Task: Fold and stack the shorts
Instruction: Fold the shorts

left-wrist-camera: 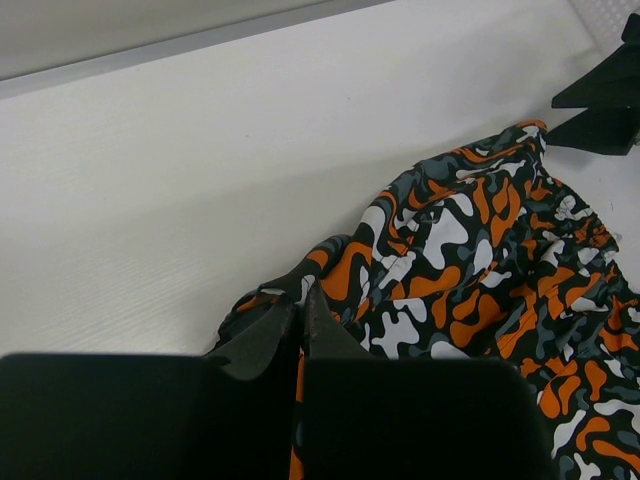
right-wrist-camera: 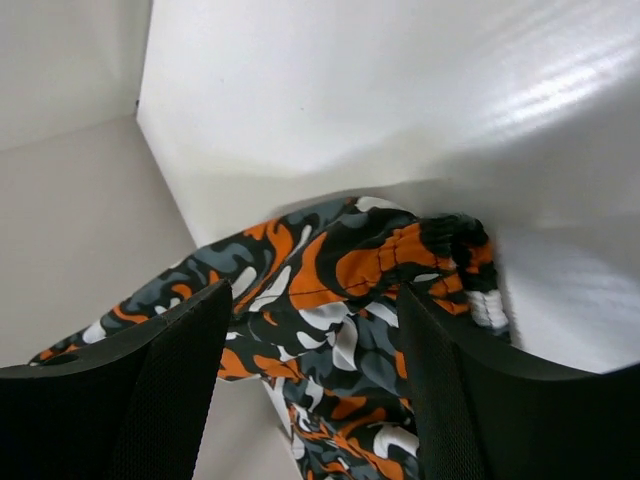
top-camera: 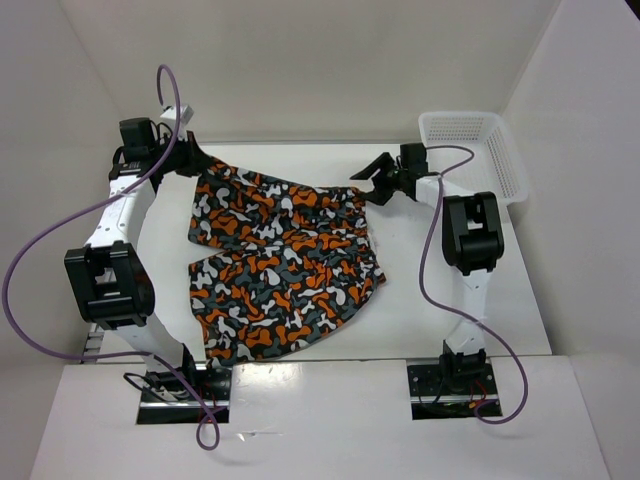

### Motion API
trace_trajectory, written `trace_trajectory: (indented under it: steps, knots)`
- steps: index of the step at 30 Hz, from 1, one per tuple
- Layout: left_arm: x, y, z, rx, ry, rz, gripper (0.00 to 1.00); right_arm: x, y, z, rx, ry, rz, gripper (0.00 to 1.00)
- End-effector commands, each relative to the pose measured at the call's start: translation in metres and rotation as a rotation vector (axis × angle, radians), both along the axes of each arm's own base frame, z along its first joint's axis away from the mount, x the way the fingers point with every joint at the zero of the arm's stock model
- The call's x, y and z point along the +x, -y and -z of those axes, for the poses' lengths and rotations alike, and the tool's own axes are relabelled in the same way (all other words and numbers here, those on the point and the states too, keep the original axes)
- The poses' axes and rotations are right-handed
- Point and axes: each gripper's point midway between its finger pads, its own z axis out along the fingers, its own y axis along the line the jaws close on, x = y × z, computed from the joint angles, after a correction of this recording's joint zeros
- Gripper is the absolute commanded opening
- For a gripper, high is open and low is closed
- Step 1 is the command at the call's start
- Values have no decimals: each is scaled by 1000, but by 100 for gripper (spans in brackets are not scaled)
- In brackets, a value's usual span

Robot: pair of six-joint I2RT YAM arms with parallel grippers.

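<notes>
Gripping one corner of the shorts [top-camera: 285, 265] with the left hand [top-camera: 198, 160]. Pinched nearly closed in the left wrist view, with a dark fold of cloth caught right at the fingertips [left-wrist-camera: 262, 335]. So: holding the shorts, narrow grip.

Fanning out from that hand across the white surface [top-camera: 395, 320]: camo print in orange, black, grey and white, mostly flat, wrinkled close to the grip. Running from the left hand across to the right hand [top-camera: 363, 185] along the far edge, then spreading back toward both arm bases. Lying in two lobes, one far and one near, split by a notch on the left side.

Spread wide on the right hand, poised at the opposite far corner of the shorts. In the right wrist view, framing a gathered, bunched edge of the cloth between the two fingers [right-wrist-camera: 170, 390], with cloth below and ahead of the hand. Cannot tell whether touching the cloth. Not closed on anything.

Just beyond and outward of the right hand, at the far corner of the surface: a white mesh basket [top-camera: 458, 125], apart from the shorts.
</notes>
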Motion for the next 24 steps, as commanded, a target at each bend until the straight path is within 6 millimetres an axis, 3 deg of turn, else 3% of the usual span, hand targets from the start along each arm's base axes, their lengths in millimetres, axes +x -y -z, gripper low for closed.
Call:
trace_trajectory:
  steps: [1, 4, 10, 15, 19, 21, 24]
  knots:
    - [1, 6, -33, 4, 93, 38, 0, 19, -10, -15, 62, 49, -18, 72]
    - [1, 6, -33, 4, 93, 38, 0, 22, -12, 0, 69, 6, -19, 71]
    - [-1, 5, -29, 5, 74, 30, 0, 20, -7, -6, 75, 0, -16, 69]
    - [1, 5, -35, 8, 92, 30, 0, 18, -12, -18, 110, 8, -32, 80]
    - [2, 5, -32, 8, 92, 30, 0, 31, -15, -3, 133, -19, -26, 82]
    - [0, 5, -36, 10, 101, 30, 0, 34, -16, 13, 139, -50, -17, 78]
    - [-2, 6, -33, 6, 80, 30, 0, 37, -15, 15, 131, -59, -8, 52]
